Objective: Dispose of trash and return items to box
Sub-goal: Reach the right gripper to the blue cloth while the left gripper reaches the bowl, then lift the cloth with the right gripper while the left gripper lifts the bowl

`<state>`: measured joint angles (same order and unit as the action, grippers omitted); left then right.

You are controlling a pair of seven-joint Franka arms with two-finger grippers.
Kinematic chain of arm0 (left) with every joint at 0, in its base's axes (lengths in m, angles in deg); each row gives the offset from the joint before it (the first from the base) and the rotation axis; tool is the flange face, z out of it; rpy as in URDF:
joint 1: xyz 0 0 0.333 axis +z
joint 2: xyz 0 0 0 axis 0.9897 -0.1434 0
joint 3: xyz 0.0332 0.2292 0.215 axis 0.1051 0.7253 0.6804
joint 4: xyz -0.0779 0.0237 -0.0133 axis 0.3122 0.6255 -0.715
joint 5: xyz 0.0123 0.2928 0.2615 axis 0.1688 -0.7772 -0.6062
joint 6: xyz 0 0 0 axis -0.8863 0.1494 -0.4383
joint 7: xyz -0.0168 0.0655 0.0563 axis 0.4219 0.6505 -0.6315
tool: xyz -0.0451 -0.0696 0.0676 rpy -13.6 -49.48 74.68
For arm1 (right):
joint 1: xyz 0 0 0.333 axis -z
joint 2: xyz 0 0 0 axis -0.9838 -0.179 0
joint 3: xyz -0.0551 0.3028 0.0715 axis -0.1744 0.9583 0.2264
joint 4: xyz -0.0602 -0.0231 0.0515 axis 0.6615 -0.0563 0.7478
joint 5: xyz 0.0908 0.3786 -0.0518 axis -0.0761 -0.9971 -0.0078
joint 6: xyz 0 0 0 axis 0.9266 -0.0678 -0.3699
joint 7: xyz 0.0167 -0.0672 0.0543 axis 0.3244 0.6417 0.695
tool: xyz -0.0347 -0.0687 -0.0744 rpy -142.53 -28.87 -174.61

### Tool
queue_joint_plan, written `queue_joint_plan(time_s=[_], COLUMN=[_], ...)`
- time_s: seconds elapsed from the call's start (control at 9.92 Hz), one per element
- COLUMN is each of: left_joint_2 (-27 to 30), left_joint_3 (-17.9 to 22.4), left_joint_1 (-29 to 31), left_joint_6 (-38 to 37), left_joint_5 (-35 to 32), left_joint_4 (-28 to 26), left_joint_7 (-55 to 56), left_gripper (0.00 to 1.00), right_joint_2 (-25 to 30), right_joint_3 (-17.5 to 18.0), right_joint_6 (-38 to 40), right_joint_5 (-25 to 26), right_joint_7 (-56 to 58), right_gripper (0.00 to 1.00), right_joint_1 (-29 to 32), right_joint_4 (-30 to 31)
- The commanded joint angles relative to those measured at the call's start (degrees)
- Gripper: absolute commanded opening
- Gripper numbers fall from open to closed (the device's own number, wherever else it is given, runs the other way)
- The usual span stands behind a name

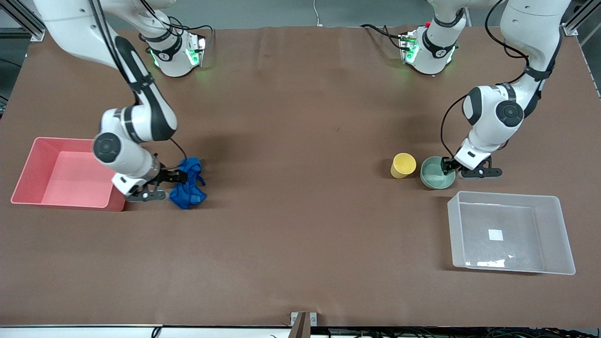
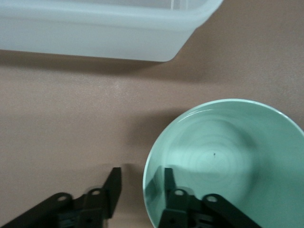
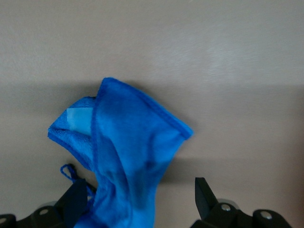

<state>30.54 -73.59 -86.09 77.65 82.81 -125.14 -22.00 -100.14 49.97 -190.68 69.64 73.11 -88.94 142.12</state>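
The blue rag (image 1: 190, 185) lies crumpled on the table beside the pink bin. My right gripper (image 1: 181, 177) is low at the rag, open, and in the right wrist view (image 3: 140, 197) its jaws stand wide on either side of the rag (image 3: 128, 142). The mint-green bowl (image 1: 434, 176) stands beside the yellow cup (image 1: 403, 165). My left gripper (image 1: 447, 165) is open at the bowl's rim. In the left wrist view (image 2: 140, 183) one finger is inside the bowl (image 2: 228, 156) and one outside. The clear box (image 1: 504, 195) stands nearer the front camera than the bowl.
The pink bin (image 1: 28, 169) stands at the right arm's end of the table, touching distance from my right gripper. The clear box's wall (image 2: 95, 33) shows close to the bowl in the left wrist view. The brown table is bare between rag and cup.
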Motion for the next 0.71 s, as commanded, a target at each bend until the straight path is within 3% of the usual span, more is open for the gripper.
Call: queue_joint_plan(time_s=[0.0,0.2,0.3,0.4,0.61], left_joint_2=[-0.7,3.9,8.7,13.8,21.1], left_joint_3=[-0.2,-0.2,-0.2,-0.2,0.2], left_joint_1=[-0.2,-0.2,-0.1,-0.1,-0.1], left_joint_6=[1.2,0.7,-0.4,-6.3,-23.6], left_joint_5=[0.2,0.2,0.3,0.3,0.3], left_joint_4=[-0.3,-3.3,-5.6,-6.5,-1.7], left_joint_7=[-0.9,-1.1,-1.1,-1.1,-1.2], left_gripper=[0.0,0.0,0.0,0.0,0.0], right_joint_2=[0.0,-1.2,-1.1,-0.9,1.5], right_joint_3=[0.1,0.5,0.5,0.6,0.7], right_joint_6=[-1.8,-11.0,-11.2,-9.6,1.2], right_joint_5=[-0.5,-0.5,-0.5,-0.5,-0.9], right_joint_7=[-0.6,-0.6,-0.7,-0.7,-0.6], right_gripper=[0.77,0.39,0.11,0.01,0.01], right_joint_1=[-1.0,-1.2,-1.0,-0.6,0.1], right_joint_4=[2.4,6.4,6.6,6.1,1.7])
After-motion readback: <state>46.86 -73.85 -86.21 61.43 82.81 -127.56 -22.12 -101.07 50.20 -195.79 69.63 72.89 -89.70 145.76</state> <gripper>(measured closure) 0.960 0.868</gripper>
